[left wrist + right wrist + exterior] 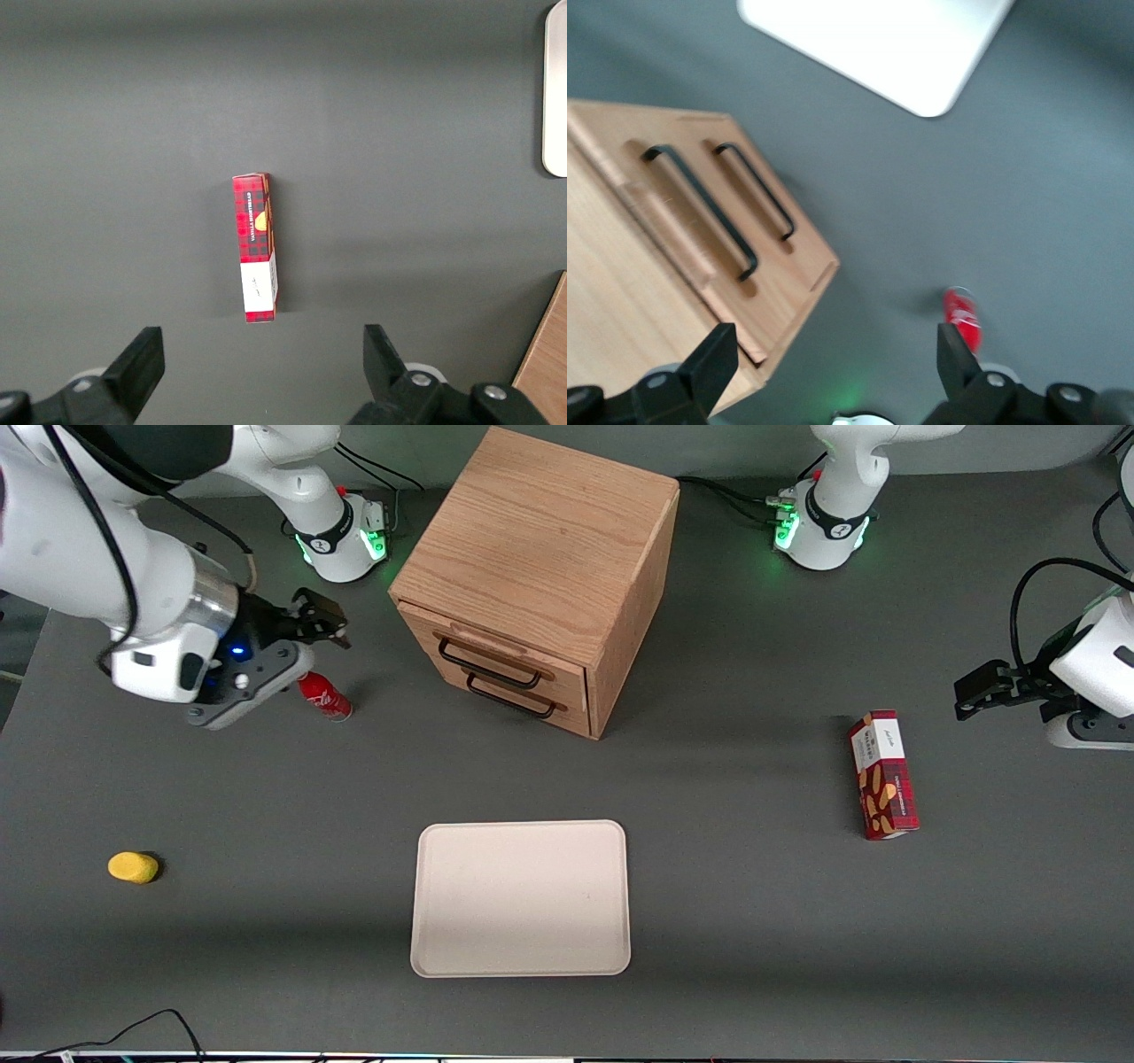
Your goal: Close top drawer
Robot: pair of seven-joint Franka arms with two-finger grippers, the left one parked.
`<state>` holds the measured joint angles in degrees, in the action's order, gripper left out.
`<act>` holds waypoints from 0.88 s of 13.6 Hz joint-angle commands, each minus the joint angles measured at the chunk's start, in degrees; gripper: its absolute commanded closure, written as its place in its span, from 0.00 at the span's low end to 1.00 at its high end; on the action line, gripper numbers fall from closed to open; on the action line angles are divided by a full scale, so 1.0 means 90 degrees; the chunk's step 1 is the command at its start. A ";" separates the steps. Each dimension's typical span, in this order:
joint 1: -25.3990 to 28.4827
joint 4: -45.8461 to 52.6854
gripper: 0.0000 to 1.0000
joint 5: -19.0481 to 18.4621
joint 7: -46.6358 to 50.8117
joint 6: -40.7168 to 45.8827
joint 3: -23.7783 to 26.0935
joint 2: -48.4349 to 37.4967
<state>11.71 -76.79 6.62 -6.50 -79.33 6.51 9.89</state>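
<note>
Top drawer (493, 651): slightly pulled out of the cabinet (540, 558), contents hidden.
Tray (521, 898): holds nothing.
Gripper (321, 622): open, holding nothing; drawer at its 3 o'clock, apart.

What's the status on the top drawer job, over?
Gripper open, holding nothing, hovering above the red can, off to the side of the cabinet. Top drawer looks nearly flush, untouched. Nothing between gripper and drawer front.

My black gripper (321, 622) hung open near a light oak top drawer (496, 657) with black handle; a red can (324, 696), a yellow lump (133, 867).
</note>
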 commanded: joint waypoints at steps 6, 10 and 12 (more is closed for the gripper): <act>-0.0382 -0.0343 0.00 -0.0726 0.1035 -0.0363 -0.0771 -0.0044; -0.0842 -0.0784 0.00 -0.0716 0.1035 -0.0726 -0.0772 -0.0123; -0.0852 -0.0745 0.00 -0.0716 0.1045 -0.0717 -0.0772 -0.0123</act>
<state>3.89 -82.87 0.80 1.17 -85.34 -0.77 9.99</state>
